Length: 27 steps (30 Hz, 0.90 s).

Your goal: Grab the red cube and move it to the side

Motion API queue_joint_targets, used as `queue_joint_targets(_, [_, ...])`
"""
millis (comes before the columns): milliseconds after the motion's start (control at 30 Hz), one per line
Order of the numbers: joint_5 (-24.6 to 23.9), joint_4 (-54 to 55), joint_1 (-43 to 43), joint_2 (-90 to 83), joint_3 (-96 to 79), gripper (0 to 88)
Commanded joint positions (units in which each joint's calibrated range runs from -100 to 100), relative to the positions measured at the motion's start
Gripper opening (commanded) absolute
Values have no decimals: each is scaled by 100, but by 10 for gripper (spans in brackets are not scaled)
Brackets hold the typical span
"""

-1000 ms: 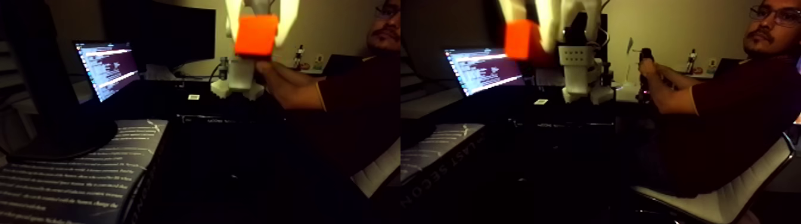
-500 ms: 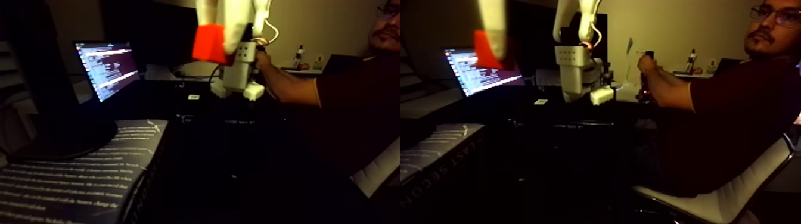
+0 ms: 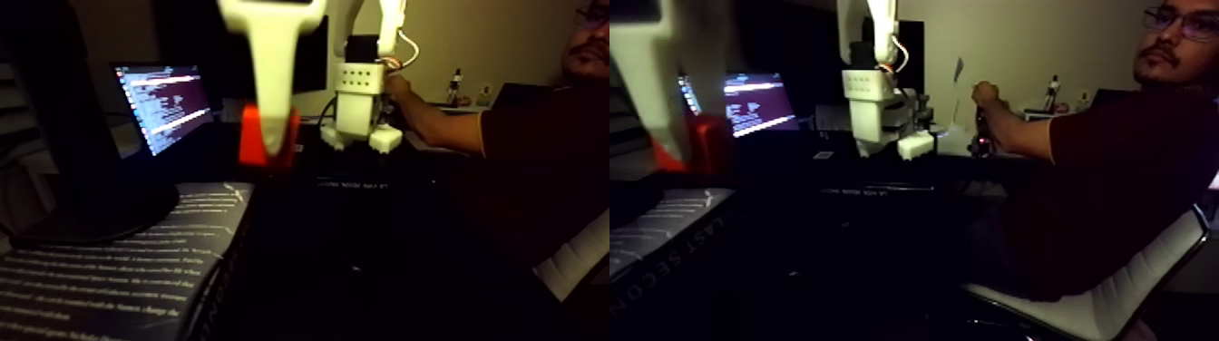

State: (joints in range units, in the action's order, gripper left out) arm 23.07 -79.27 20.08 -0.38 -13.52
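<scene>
We find the small bright red-orange solid cube (image 3: 265, 138) pinched between the white plastic fingers (image 3: 270, 100) of the gripper (image 3: 268, 145), about mid-height, left of centre in the fixed view, just above the dark desk (image 3: 381, 227) beside the open laptop (image 3: 163, 104). We judge the cube light, rigid and smooth-faced; its flat opposing sides suit a square pinch. Off-centre contact risks rotation or slip. Whether it touches the desk, we cannot tell.
</scene>
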Motion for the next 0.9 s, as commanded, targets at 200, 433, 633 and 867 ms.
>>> queue_joint_targets(200, [172, 106, 507, 727, 1284, 93])
queue_joint_targets(433, [296, 90, 798, 1164, 1710, 93])
queue_joint_targets(633, [307, 90, 807, 1391, 1629, 93])
queue_joint_targets(867, [366, 166, 890, 1618, 1629, 91])
